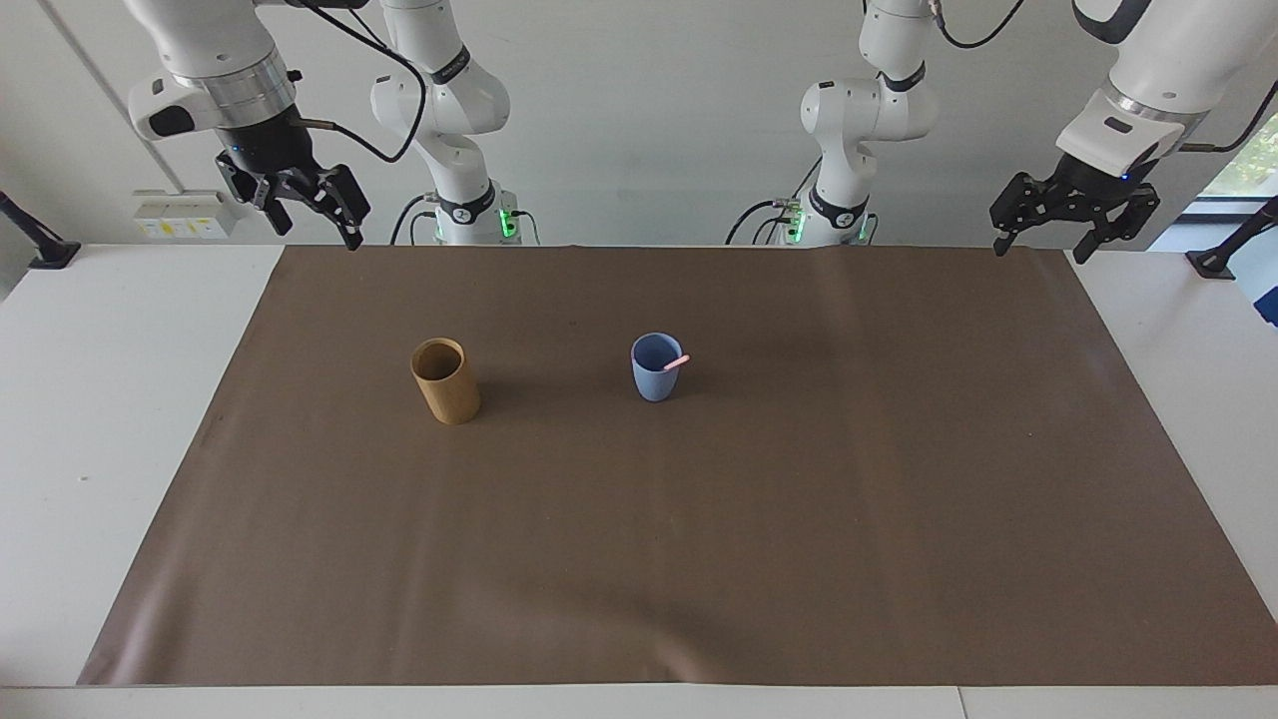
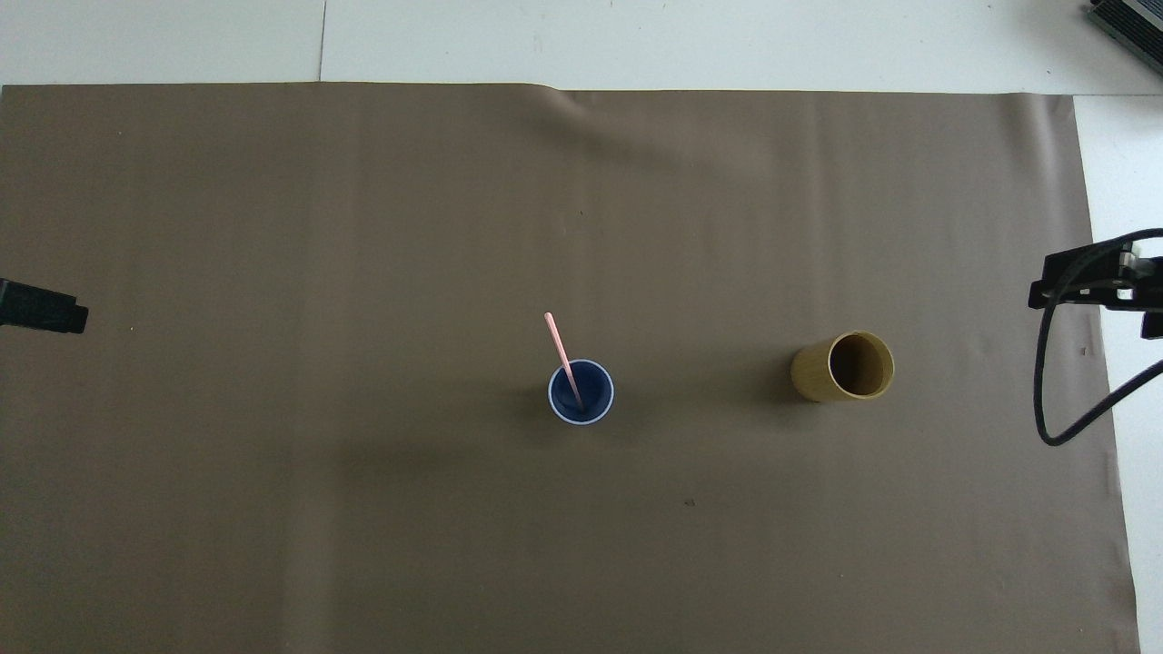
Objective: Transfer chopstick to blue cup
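Note:
The blue cup (image 1: 656, 371) stands upright mid-mat, also seen in the overhead view (image 2: 581, 400). One pink chopstick (image 1: 678, 361) stands in it, leaning on the rim toward the left arm's end; it also shows in the overhead view (image 2: 561, 347). The tan cup (image 1: 445, 383) stands beside the blue cup toward the right arm's end and looks empty in the overhead view (image 2: 845, 367). My right gripper (image 1: 318, 230) is open and empty, raised over the middle of the mat's right-arm end. My left gripper (image 1: 1043, 250) is open and empty, raised at the middle of the other end, waiting.
A brown mat (image 1: 699, 559) covers most of the white table (image 1: 90, 419). A cable (image 2: 1058, 400) hangs from the right arm over the mat's edge.

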Robot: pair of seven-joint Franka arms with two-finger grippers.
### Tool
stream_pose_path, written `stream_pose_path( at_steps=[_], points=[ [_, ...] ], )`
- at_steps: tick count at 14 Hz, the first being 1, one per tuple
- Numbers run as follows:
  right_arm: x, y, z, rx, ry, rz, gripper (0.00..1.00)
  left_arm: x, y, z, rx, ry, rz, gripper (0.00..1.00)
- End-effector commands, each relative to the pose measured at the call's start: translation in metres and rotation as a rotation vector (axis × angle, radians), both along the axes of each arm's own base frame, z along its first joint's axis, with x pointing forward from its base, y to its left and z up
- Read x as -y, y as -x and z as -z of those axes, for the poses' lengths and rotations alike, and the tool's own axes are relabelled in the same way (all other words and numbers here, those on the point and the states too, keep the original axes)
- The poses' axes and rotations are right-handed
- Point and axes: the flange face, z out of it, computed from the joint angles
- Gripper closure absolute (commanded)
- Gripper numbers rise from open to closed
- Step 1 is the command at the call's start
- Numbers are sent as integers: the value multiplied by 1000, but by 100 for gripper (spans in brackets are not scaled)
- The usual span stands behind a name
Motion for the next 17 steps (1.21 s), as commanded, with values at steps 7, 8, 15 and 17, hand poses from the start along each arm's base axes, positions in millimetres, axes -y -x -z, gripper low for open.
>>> stream_pose_path(
  at_steps=[7,8,15,17],
  points=[
    [18,5,1,-6,13,-29,0,-3,7,-1,-7,8,3,0],
    [23,6,0,-4,10,-20,0,-4,7,-1,-7,8,1,0],
    [23,6,-2,1,-1,-11,0,-3,7,-2,-4,8,3,0],
    [22,5,-2,1,-1,-13,0,-3,6,-1,-5,8,3,0]
  ],
)
